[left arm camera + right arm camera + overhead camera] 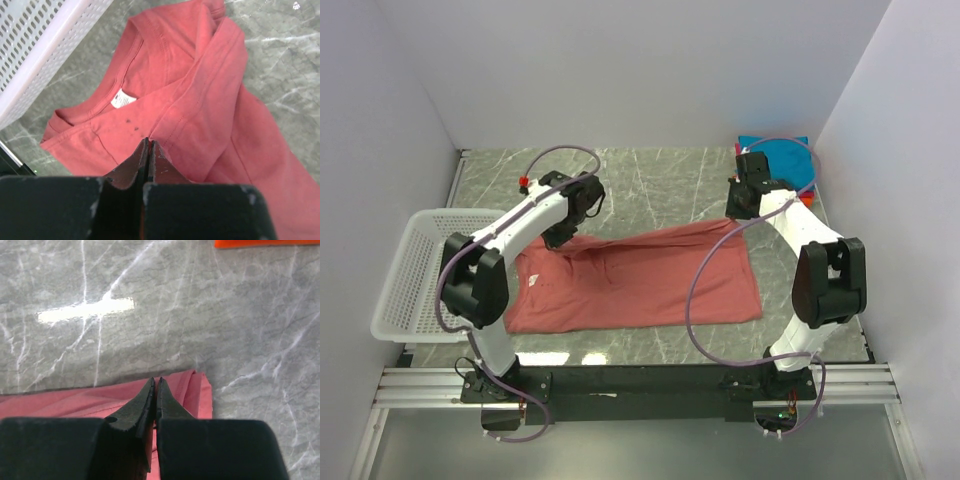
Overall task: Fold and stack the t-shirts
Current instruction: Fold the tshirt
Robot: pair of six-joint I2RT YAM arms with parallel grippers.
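Marble table [670, 185], salmon shirt [640, 285], teal shirt [785, 155] half behind right arm [792, 218]

Basket [420, 262] left; far table [660, 185] seemingly free.

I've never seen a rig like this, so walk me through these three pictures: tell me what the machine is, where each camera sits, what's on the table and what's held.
These are two robot arms bolted at the near edge of a marble table. The wide picture looks down from above and behind them. The other two come from a camera on each wrist, looking past its own fingers. A salmon t-shirt lies spread on the table. The left gripper and the right gripper are both shut, each pinching that shirt's far edge. A white basket sits at the left. A folded teal t-shirt lies in the far right corner, with some orange cloth near it.
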